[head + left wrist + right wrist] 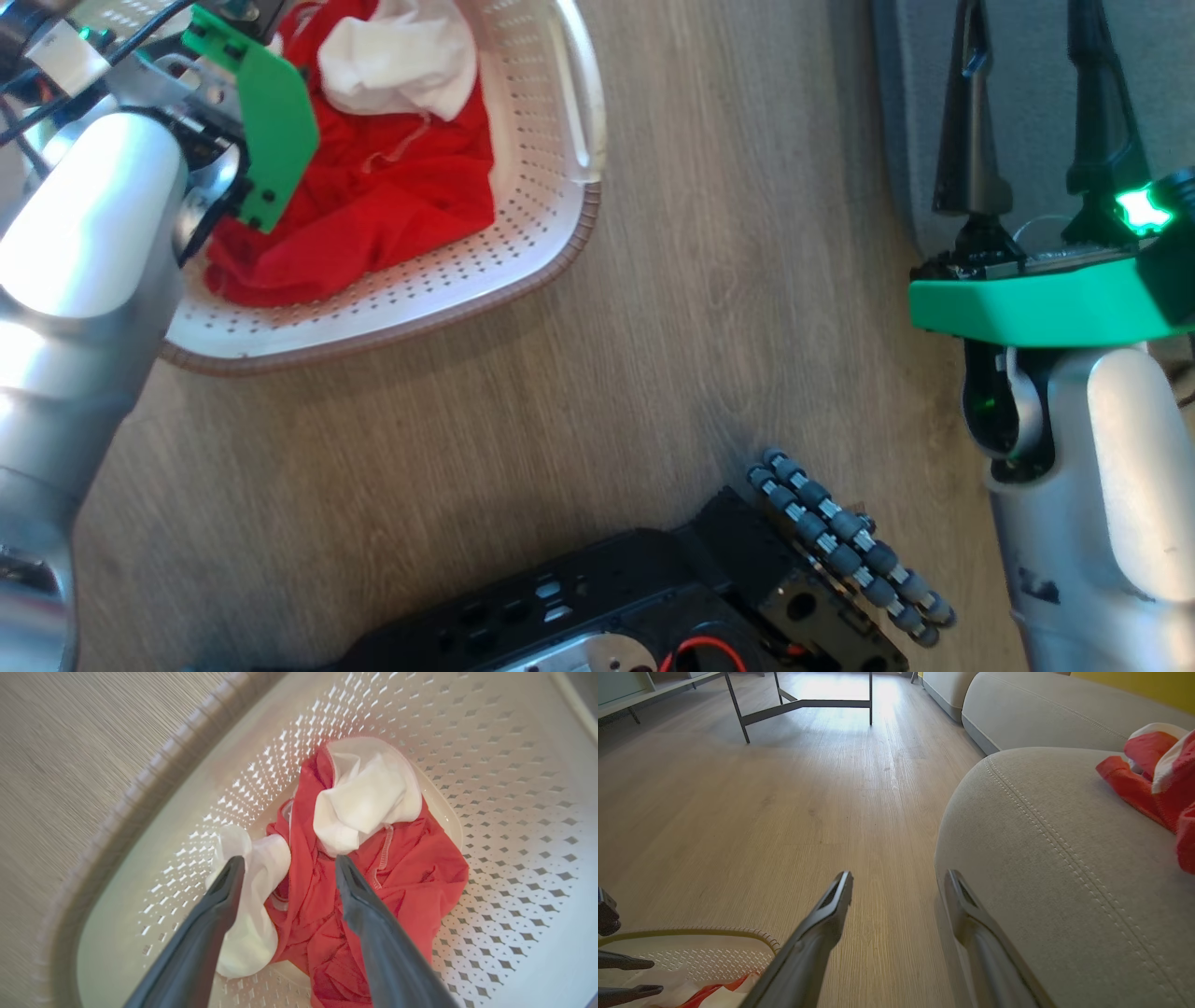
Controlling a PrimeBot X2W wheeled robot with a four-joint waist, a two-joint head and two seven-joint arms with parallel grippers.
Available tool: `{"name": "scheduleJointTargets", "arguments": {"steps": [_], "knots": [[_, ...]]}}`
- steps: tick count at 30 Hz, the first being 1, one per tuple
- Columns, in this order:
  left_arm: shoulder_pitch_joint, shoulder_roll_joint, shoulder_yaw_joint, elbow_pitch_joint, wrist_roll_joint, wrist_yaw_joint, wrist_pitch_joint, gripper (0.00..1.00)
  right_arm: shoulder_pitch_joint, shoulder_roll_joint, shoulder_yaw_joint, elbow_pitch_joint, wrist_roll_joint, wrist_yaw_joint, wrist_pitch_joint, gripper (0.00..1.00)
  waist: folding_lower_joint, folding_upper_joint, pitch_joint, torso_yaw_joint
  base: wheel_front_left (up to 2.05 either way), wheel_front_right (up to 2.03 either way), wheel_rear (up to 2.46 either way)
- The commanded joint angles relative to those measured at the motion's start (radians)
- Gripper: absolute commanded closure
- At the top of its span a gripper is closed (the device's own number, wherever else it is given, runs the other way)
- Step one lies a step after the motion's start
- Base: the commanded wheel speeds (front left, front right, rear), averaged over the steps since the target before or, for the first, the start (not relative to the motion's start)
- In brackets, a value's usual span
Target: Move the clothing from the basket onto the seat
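While the right gripper (899, 879) gapes empty, the left gripper (289, 861) spreads wide over the clothing (411, 872)

i see pale wood-plank floor (784, 812) near and far, with bright light glaring on it far off under a thin black metal table frame (803, 704). far right: a grey fabric couch section (1041, 714) and a yellow wall (1148, 686).

No text, brand, number or sign can be read in any of the pictures. A small white tag (63, 58) sits on the cables (140, 35) in the upper left of the head view, but it is too blurred to tell if something is written on it.
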Motion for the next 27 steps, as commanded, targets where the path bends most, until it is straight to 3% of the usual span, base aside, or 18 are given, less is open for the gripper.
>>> {"name": "scheduleJointTargets", "arguments": {"steps": [1, 22, 23, 25, 27], "knots": [[-0.031, 0.039, 0.015, -0.012, 0.007, 0.002, 0.009, 0.0, 0.054, -0.005, 0.02, -0.035, 0.013, 0.007, -0.005, 0.0, 0.0, 0.0, 0.012, -0.015, 0.0, 0.0, 0.0], [-0.053, 0.074, -0.006, 0.042, -0.011, 0.011, 0.076, 0.0, 0.075, -0.005, 0.037, -0.033, 0.067, 0.007, -0.005, 0.0, 0.0, 0.0, 0.03, -0.05, 0.0, 0.0, 0.0], [-0.053, 0.073, -0.007, 0.043, -0.013, 0.011, 0.077, 0.09, 0.075, -0.005, 0.036, -0.033, 0.067, 0.007, -0.005, 0.0, 0.0, 0.0, 0.03, -0.049, 0.0, 0.0, 0.0], [-0.053, 0.07, -0.01, 0.043, -0.015, 0.011, 0.077, 0.48, 0.076, -0.005, 0.036, -0.032, 0.067, 0.007, -0.005, 0.0, 0.0, 0.0, 0.03, -0.047, 0.0, 0.0, 0.0], [-0.052, 0.069, -0.016, 0.045, -0.015, 0.011, 0.079, 0.6, 0.076, -0.005, 0.037, -0.032, 0.067, 0.007, -0.005, 0.0, 0.0, 0.0, 0.031, -0.046, 0.0, 0.0, 0.0]]}}
